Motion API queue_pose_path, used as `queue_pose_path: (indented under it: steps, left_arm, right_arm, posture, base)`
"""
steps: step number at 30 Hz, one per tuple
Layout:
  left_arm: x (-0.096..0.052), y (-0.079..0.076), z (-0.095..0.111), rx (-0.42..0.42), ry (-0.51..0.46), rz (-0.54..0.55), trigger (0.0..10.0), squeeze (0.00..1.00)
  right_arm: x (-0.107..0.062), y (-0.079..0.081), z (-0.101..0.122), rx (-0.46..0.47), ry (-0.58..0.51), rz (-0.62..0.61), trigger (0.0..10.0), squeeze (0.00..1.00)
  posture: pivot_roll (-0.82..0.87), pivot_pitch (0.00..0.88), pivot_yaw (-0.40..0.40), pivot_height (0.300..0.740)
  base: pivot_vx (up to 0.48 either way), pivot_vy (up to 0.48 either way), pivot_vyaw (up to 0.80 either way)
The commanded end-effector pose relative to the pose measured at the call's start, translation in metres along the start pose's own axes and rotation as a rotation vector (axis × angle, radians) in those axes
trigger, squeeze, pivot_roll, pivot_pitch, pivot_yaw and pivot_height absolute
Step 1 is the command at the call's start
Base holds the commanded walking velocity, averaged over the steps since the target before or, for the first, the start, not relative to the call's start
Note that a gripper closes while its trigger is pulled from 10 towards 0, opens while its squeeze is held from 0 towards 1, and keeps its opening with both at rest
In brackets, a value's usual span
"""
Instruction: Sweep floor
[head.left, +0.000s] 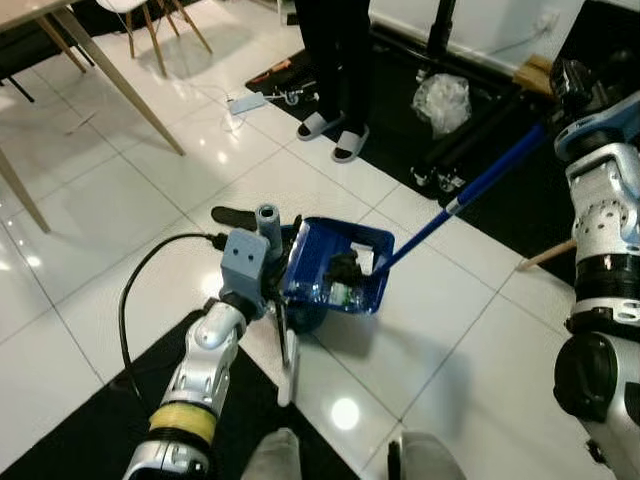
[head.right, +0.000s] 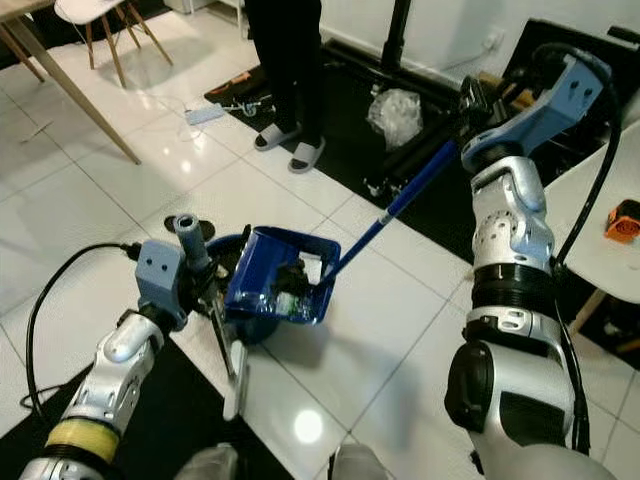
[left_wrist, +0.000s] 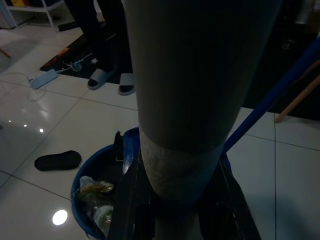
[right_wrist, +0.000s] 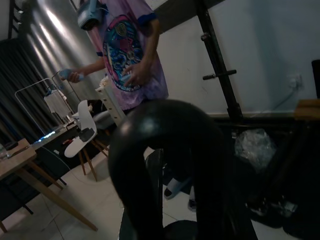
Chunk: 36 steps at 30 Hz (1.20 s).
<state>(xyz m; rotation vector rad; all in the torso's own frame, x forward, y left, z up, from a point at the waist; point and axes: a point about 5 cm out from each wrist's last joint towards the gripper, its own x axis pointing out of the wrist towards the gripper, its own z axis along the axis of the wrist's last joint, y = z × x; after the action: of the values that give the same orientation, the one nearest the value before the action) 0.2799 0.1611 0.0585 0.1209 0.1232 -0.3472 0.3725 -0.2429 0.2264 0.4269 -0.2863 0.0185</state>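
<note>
Two arms share the work: the left pincer (head.left: 283, 330) is clamped on the pale handle (head.left: 289, 368) of a blue dustpan (head.left: 335, 265), tipped over a blue bin (left_wrist: 92, 187) near the robot's feet. The right pincer (head.right: 478, 100), far right, seems closed around the blue broom stick (head.left: 470, 195), its lower end reaching into the dustpan. A person (head.left: 335, 60) stands beyond on the white tile floor (head.left: 150, 190).

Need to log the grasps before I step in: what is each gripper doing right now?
Left gripper: shut on the dustpan handle, tipping the dustpan over the blue bucket.
Right gripper: shut on the broom handle.
</note>
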Motion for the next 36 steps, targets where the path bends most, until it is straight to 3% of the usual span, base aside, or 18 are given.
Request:
queue_pose_path:
  steps: [1,12,24,30,36]
  left_arm:
    - [-0.002,-0.001,0.004,-0.004,-0.034,0.001,10.0,0.00]
    - [0.001,0.001,0.005,0.003,-0.030,-0.003,10.0,0.00]
    - [-0.001,0.001,0.004,0.003,-0.028,-0.008,10.0,0.00]
    - [0.001,0.000,0.004,0.008,-0.029,-0.012,10.0,0.00]
    - [0.000,0.000,0.004,0.013,-0.028,-0.011,10.0,0.00]
  right_arm:
    - [-0.005,0.000,-0.004,0.037,0.003,-0.004,10.0,0.00]
    - [-0.012,0.000,0.008,0.068,-0.014,-0.006,10.0,0.00]
    - [-0.026,-0.017,0.037,0.079,-0.101,-0.071,10.0,0.00]
    - [-0.028,-0.007,0.025,0.096,-0.027,-0.041,10.0,0.00]
    - [-0.038,-0.014,0.014,0.102,-0.003,-0.086,10.0,0.00]
  posture:
    - [0.05,0.000,0.000,0.740]
    - [0.05,0.000,0.006,0.740]
    - [0.04,0.000,0.016,0.740]
    - [0.04,0.000,0.011,0.740]
    - [0.05,0.000,0.008,0.740]
  base:
    - [0.000,0.000,0.00]
    - [0.000,0.000,0.00]
    - [0.000,0.000,0.00]
    - [0.000,0.000,0.00]
    - [0.000,0.000,0.00]
